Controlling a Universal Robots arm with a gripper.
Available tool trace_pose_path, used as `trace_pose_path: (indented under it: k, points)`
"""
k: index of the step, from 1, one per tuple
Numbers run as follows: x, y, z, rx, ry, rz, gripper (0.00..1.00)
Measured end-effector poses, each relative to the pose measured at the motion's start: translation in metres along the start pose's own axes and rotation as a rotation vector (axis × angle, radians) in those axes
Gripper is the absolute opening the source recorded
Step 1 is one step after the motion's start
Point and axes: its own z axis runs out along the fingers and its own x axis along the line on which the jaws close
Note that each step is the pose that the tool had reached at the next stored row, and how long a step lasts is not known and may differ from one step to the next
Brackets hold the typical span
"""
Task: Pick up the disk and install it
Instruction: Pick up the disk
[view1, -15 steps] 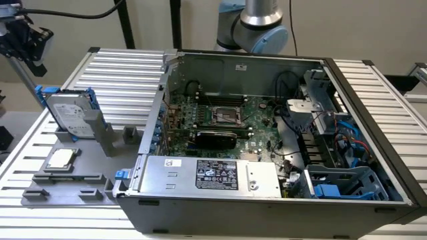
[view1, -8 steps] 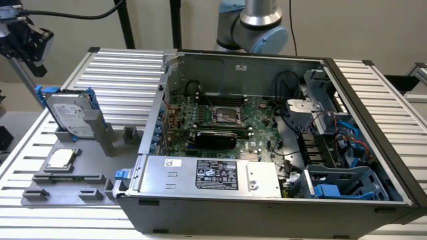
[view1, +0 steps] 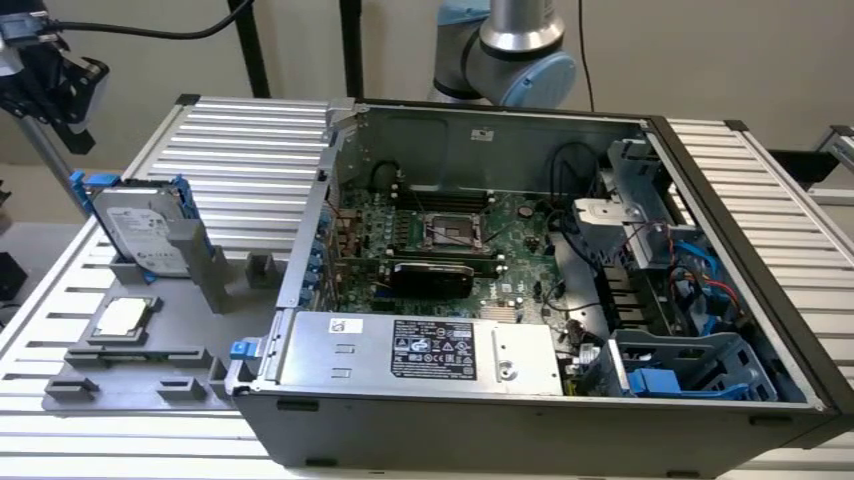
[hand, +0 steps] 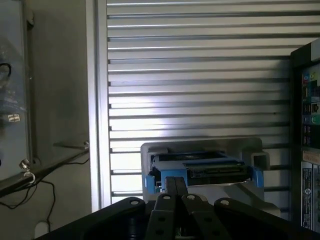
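Slatted tabletop (view1: 254, 150): closed tool (hand: 175, 180) hovers above the upright disk (view1: 140, 230).

The fingers (hand: 170, 189) are black. Just ahead of them, the disk (hand: 200, 169) is silver-grey with a white printed label, and the carrier around it is bright blue. The holder (hand: 252, 150) under the disk is pale grey. The counter (hand: 200, 75) beyond the fingers is silver, with a pattern of straight parallel ribs. Far from the fingers, the computer case (view1: 534, 435) is dark grey. Inside it, the motherboard (view1: 505, 232) is green, the power supply (view1: 327, 352) is silver with a black sticker, and the cables (view1: 701, 265) are blue.
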Motion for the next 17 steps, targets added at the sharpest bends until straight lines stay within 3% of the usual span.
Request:
trace_pose_path:
  k: [12, 17]
  points:
    - [-0.004, 0.0002, 0.0, 0.0001, 0.0004, 0.0, 0.0]
    - [-0.01, 0.0003, 0.0017, 0.0002, 0.0084, -0.033, 0.0]
